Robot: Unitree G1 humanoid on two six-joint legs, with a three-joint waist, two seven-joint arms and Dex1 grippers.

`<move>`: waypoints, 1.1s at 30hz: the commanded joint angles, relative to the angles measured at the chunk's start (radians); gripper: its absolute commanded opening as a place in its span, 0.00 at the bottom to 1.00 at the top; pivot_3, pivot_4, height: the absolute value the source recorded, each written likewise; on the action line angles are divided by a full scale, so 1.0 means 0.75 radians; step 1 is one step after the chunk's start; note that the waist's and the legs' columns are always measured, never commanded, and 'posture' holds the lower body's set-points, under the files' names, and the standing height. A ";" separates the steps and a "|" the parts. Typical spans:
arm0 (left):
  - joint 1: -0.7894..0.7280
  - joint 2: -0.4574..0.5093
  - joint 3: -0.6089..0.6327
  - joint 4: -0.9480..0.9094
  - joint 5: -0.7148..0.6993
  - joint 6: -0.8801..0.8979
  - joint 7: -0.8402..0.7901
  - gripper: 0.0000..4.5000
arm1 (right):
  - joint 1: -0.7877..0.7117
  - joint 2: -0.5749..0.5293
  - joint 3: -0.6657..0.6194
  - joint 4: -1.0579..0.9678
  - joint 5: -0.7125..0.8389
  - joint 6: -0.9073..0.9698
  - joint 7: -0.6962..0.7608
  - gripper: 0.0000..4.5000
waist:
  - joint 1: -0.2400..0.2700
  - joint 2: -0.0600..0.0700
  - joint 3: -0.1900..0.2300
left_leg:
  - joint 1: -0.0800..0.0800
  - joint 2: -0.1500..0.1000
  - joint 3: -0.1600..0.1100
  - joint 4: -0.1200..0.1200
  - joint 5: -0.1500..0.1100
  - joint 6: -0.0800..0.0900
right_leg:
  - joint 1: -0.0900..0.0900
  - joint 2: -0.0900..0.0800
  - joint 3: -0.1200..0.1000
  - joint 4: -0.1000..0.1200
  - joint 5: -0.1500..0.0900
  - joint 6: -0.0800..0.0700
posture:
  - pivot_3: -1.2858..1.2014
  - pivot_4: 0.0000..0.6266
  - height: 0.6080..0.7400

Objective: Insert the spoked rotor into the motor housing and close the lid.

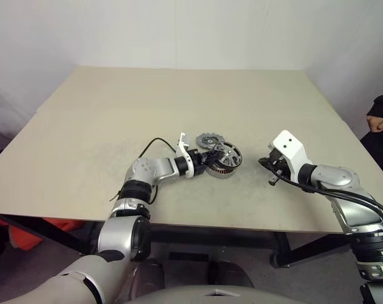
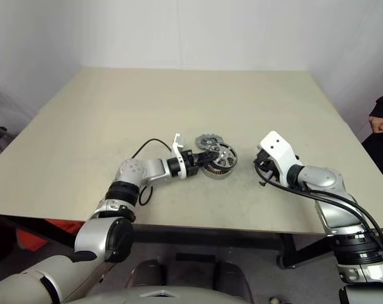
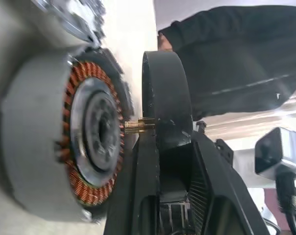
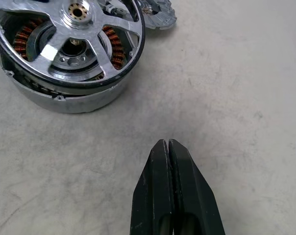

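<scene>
Right wrist view; right gripper (image 4: 167, 147) closed, empty; motor housing (image 4: 64, 100) near, apart

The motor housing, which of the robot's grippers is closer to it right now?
Left. The left gripper is right at the motor housing, its fingers holding the spoked rotor over it. The right gripper hangs apart, shut.

The motor housing (image 4: 64, 95) is bright silver metal with a brushed, faintly scuffed wall, ringing glossy copper-coloured windings (image 3: 82, 78) around a dark hub, and the spoked rotor (image 4: 79, 29) lying tilted on it is polished, mirror-like metal with a thin black rim and a brass-coloured centre bore. The table (image 1: 179, 101) is a matt beige board, slightly mottled and gritty up close. The right gripper (image 4: 168, 147) has 2 smooth, matt black plastic-looking fingers pressed together.
</scene>
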 commanded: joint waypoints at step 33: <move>0.006 0.062 0.063 -0.130 0.096 -0.116 -0.035 0.36 | -0.091 0.028 0.000 0.002 -0.008 -0.040 -0.020 0.00 | -0.001 0.001 -0.001 | 0.005 0.002 -0.001 0.000 0.000 0.000 | 0.008 -0.002 -0.003 -0.001 0.000 0.000 | 0.52 0.00 1.00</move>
